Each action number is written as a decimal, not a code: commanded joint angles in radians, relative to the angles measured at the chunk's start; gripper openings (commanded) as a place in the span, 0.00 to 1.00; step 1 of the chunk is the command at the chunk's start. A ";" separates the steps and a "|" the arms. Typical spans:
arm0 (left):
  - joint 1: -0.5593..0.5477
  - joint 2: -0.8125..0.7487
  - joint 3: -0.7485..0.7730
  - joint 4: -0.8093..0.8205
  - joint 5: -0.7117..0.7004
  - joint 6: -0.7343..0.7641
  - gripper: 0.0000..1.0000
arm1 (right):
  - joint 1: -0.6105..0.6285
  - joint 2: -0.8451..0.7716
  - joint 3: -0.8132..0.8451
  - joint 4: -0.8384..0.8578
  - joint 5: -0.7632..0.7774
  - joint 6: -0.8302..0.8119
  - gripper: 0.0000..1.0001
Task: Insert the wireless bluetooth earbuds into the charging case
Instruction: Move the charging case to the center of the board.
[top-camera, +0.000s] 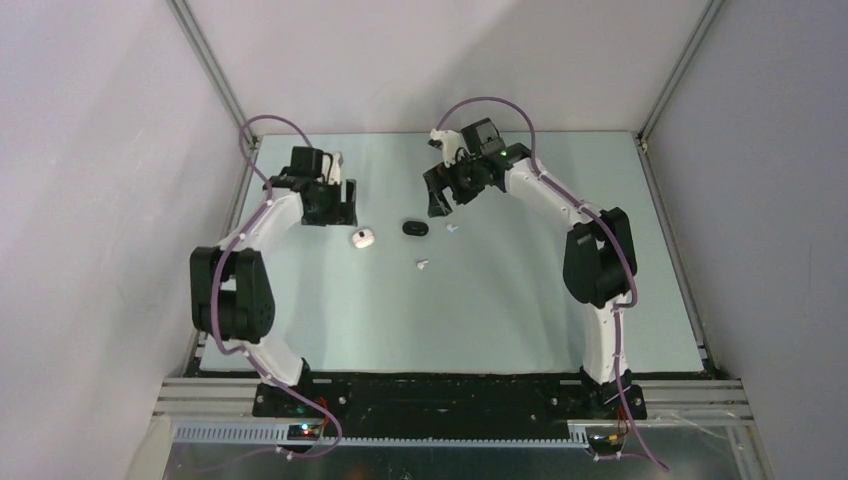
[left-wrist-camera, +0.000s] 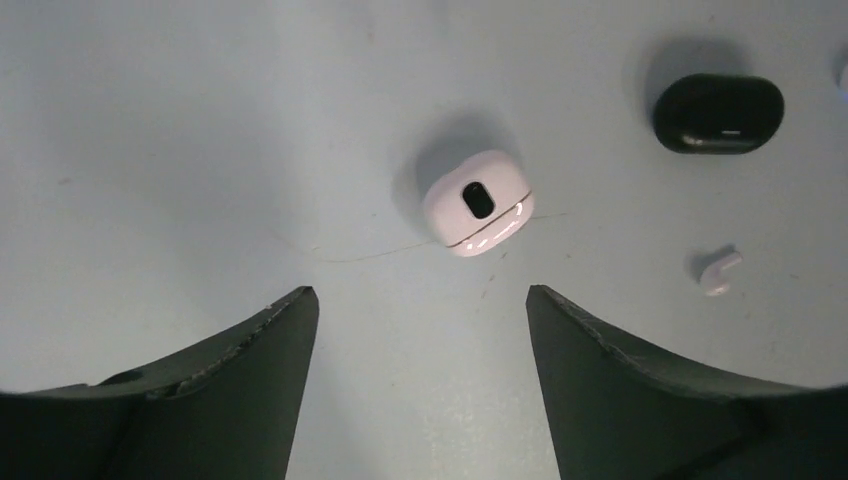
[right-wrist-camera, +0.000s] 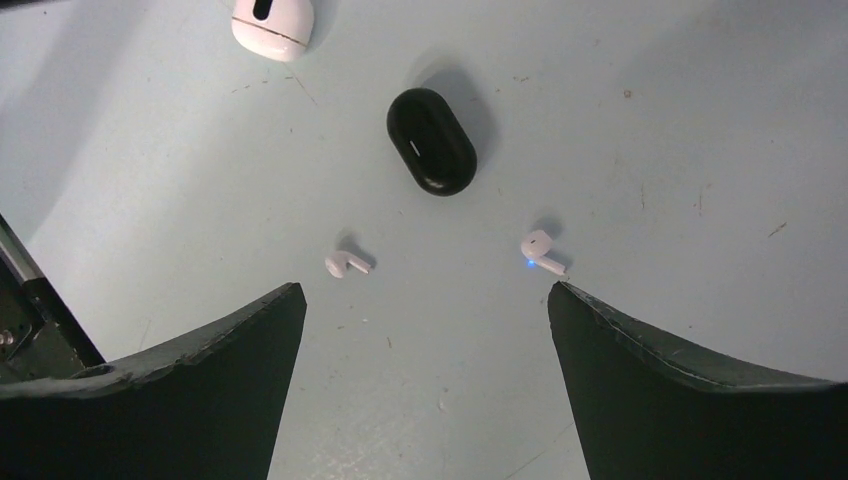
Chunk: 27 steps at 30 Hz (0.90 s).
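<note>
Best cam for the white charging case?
Left wrist: charging case sits whole and near centre, dark mark and seam clear. Right wrist crops it at the top edge; top external shows only a small white blob.

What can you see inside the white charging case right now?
Nothing: the charging case looks shut, so its inside is hidden. Both earbuds lie outside on the table.

Table (top-camera: 500, 310): case (top-camera: 362, 238), black case (top-camera: 415, 228), two earbuds (top-camera: 422, 265).
</note>
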 joint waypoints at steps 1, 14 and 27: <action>0.014 0.017 -0.007 0.118 0.146 0.049 0.68 | 0.006 -0.019 0.037 0.054 0.046 0.011 0.95; 0.029 0.418 0.341 -0.088 0.053 0.097 0.27 | 0.060 -0.075 -0.025 0.078 0.168 -0.089 0.98; -0.062 0.367 0.214 -0.132 0.138 0.117 0.29 | 0.052 -0.061 -0.001 0.070 0.131 -0.056 0.99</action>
